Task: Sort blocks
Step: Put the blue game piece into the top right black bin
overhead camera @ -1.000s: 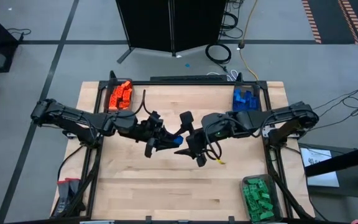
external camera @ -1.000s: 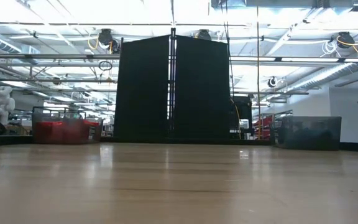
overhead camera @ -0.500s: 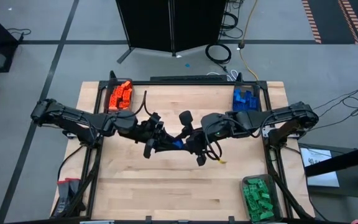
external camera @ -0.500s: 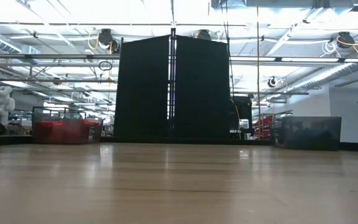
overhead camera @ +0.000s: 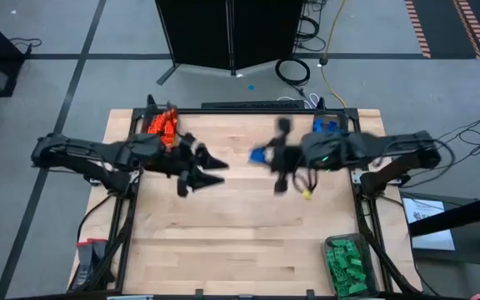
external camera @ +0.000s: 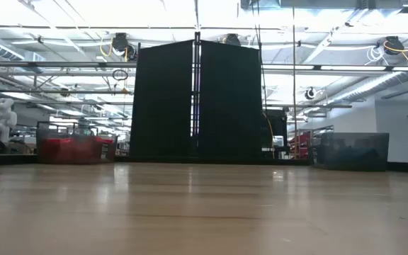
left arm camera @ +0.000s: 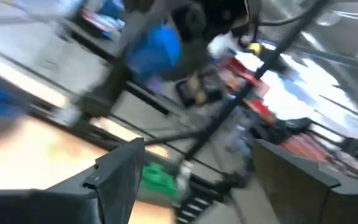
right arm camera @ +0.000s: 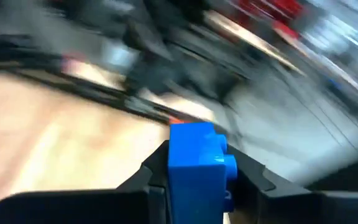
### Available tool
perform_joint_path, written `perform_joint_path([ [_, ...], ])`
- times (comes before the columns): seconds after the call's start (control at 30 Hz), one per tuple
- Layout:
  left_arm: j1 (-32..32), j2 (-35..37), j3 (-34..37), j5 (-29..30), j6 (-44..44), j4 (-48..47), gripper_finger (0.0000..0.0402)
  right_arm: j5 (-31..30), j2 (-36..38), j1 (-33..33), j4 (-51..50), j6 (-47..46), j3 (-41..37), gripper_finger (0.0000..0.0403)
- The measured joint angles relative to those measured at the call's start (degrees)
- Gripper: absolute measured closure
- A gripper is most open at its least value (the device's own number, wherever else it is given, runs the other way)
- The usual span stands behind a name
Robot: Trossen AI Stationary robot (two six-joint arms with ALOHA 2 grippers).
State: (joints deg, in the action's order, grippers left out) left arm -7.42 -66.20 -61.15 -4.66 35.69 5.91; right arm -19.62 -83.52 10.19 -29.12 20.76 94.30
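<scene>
A blue block (overhead camera: 257,155) hangs high over the middle of the table, with my right gripper (overhead camera: 265,157) shut on it. The right wrist view shows the same block (right arm camera: 194,163) between that gripper's two dark fingers. My left gripper (overhead camera: 220,170) stands open and empty a short way to the block's left, pointing at it. In the left wrist view its fingers (left arm camera: 122,177) are wide apart with the blue block (left arm camera: 160,48) beyond them. The low view shows neither gripper. My right gripper pinches the blue block by two opposite side faces (right arm camera: 174,177) between its two fingers. The fingers come from the table's right, slanting slightly down. The block stands up past the fingertips, its studs (right arm camera: 229,165) to one side, lifted clear of the table.
A bin of orange blocks (overhead camera: 162,125) stands at the far left corner, a bin of blue blocks (overhead camera: 327,130) at the far right, and a bin of green blocks (overhead camera: 346,265) at the near right. A black panel (external camera: 197,99) stands behind the table.
The two grippers met at mid-table around the blue block. My right gripper shut on it and my left gripper opened and let go. The left then drew back toward the table's left edge. The right rose and carried the block toward the far right.
</scene>
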Motion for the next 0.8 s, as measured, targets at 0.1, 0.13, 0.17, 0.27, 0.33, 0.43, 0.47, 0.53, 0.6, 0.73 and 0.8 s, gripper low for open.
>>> perform_joint_path([
  [0.1,2.14,4.52,0.01,5.33,-3.56,-6.62,0.0100,-13.64,4.51,-3.49,-9.50,-9.69,0.04,0.0321],
  [0.13,2.85,6.26,-0.01,8.00,-4.85,-8.88,0.0100,-17.95,5.85,-5.24,-14.02,-13.87,0.04,0.0321],
  [0.17,3.67,8.16,-0.01,10.96,-6.21,-12.02,0.0100,-21.64,6.82,-7.03,-18.63,-18.71,-0.10,0.0321],
  [0.27,5.77,12.51,-0.06,20.67,-9.10,-19.08,0.0099,-28.48,9.21,-13.64,-32.75,-33.70,-2.78,0.0321],
  [0.33,7.00,14.58,-0.03,25.99,-9.61,-23.27,0.0099,-29.70,10.35,-18.42,-38.92,-43.32,-6.63,0.0321],
  [0.43,8.72,16.80,-0.03,27.95,-9.65,-27.72,0.0099,-28.94,13.14,-26.55,-40.00,-50.93,-16.39,0.0321],
  [0.47,9.16,17.27,-0.03,27.88,-9.48,-29.01,0.0099,-27.25,14.34,-29.51,-38.29,-51.98,-20.24,0.0321],
  [0.53,9.60,17.70,-0.03,27.28,-8.88,-32.03,0.0099,-20.85,16.99,-35.36,-31.97,-52.68,-28.60,0.0321],
  [0.6,9.68,17.86,-0.01,26.28,-7.81,-34.45,0.0098,-12.61,19.30,-40.65,-23.10,-52.62,-37.04,0.0321],
  [0.73,9.66,17.90,0.01,24.49,-7.59,-37.74,0.0098,-1.38,21.41,-48.16,-12.54,-55.58,-47.14,0.0321],
  [0.8,9.66,17.90,0.01,24.11,-7.58,-38.92,0.0098,-0.35,21.20,-50.00,-12.54,-57.42,-49.07,0.0321],
])
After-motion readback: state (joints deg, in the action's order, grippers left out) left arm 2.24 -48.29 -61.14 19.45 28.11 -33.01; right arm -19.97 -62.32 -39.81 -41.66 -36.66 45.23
